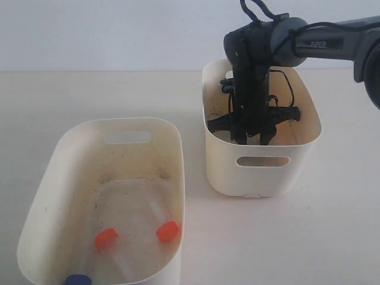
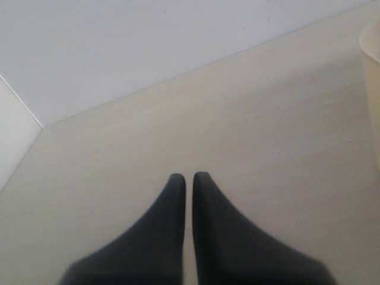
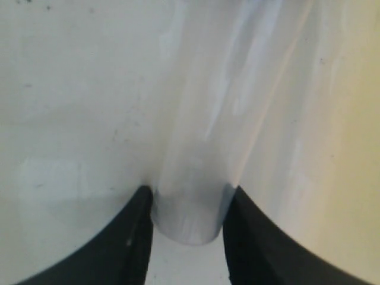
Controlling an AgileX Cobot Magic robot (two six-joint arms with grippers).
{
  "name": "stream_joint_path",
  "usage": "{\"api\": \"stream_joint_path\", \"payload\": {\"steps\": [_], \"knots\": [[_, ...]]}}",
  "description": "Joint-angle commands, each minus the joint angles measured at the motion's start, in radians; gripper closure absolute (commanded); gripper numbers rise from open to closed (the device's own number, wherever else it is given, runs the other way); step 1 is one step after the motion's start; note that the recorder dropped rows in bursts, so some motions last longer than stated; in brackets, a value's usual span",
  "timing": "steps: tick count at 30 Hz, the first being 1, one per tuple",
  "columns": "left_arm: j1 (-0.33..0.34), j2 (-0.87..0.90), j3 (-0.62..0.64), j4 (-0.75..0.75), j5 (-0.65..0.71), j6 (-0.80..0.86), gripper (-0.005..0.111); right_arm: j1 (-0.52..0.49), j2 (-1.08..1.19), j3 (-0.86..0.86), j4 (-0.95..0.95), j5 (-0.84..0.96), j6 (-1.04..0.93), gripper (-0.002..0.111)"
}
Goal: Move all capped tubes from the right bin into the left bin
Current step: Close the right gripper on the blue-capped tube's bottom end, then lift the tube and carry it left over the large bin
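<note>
Only the exterior view gives the layout. On the pale table (image 1: 59, 107), the larger cream plastic tub with rounded corners and a speckled floor, the left bin (image 1: 35, 196), sits at the near left. The smaller-looking, taller cream plastic tub with oval handle slots, the right bin (image 1: 261, 178), stands apart to its right. In the left bin lie two clear plastic tubes with orange screw caps, one orange-capped tube (image 1: 106, 238) beside the other orange-capped tube (image 1: 168, 231). A dark blue cap (image 1: 78, 279) shows at the picture's bottom edge, its clear tube running faintly up the bin floor. The black right arm (image 1: 255, 65) reaches steeply down into the right bin, but from here its own bulk hides whatever sits between the right jaws. The right wrist view fills that gap: the right jaws pinch a clear plastic tube (image 3: 202, 142) by its rounded near end, one finger on each side. The tube runs away along the bin's cream inner surface (image 3: 71, 119), but whether that is floor or wall I cannot tell. The gripped end looks pale and blurred, so its cap colour is not clear. The left jaws appear only in the left wrist view, pressed together with a hairline slit between them (nothing in it), over bare table. A sliver of a cream tub rim (image 2: 373, 53) is cut off at that picture's edge, and I cannot tell which bin it belongs to.
</note>
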Motion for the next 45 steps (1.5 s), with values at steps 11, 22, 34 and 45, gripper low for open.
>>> {"api": "stream_joint_path", "payload": {"steps": [11,22,34,45], "knots": [[-0.005,0.0,-0.004,-0.003,-0.005,-0.01,0.102,-0.017,-0.143,0.025,0.05,0.033,-0.062,0.108],[-0.005,0.0,-0.004,-0.003,-0.005,-0.01,0.102,-0.017,-0.248,0.025,0.152,0.033,-0.129,0.108],[-0.005,0.0,-0.004,-0.003,-0.005,-0.01,0.102,0.02,-0.381,0.027,0.253,0.033,-0.228,0.108],[-0.005,0.0,-0.004,-0.003,-0.005,-0.01,0.102,0.29,-0.562,0.131,0.255,0.033,-0.306,0.108]]}}
